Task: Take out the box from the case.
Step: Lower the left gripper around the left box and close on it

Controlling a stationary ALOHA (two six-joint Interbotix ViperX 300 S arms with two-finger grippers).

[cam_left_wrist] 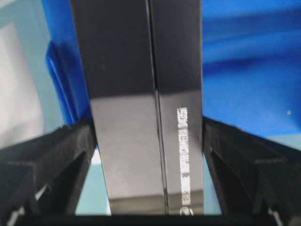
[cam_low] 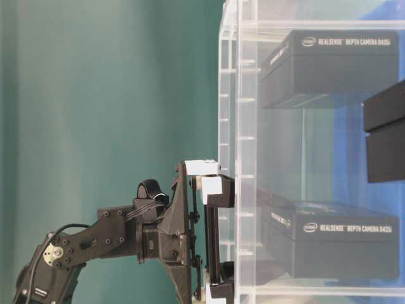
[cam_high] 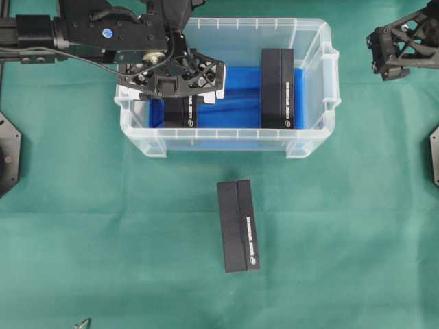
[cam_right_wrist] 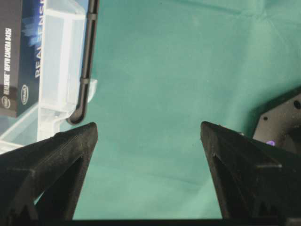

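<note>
While the left claw [cam_high: 180, 88] is lowered into the left end of the case [cam_high: 226, 140], its jaws are spread wide and set on either side of a black box [cam_left_wrist: 146, 117], one finger [cam_left_wrist: 51, 165] to each long flank; no squeeze can yet be made out, so the box is straddled rather than gripped. That box [cam_high: 180, 113] lies on the blue liner [cam_high: 236, 103] at the upper left of the overhead view, mostly hidden beneath the claw. A second black box [cam_high: 277, 88] is seen further right inside the case, and a third [cam_high: 239, 225] rests on the green cloth [cam_high: 82, 226] below the case, at the lower middle of the frame. At the upper right corner the right claw [cam_high: 401, 44] is held well apart from the case, jaws wide and nothing between them.

The box is judged to be stiff cardboard with a glossy, rather slippery skin, and probably light to moderate in weight. A hold across the narrow width, near the middle of its length, is judged best, so that tipping is avoided and the lift stays level clear of the ribbed rim.
</note>
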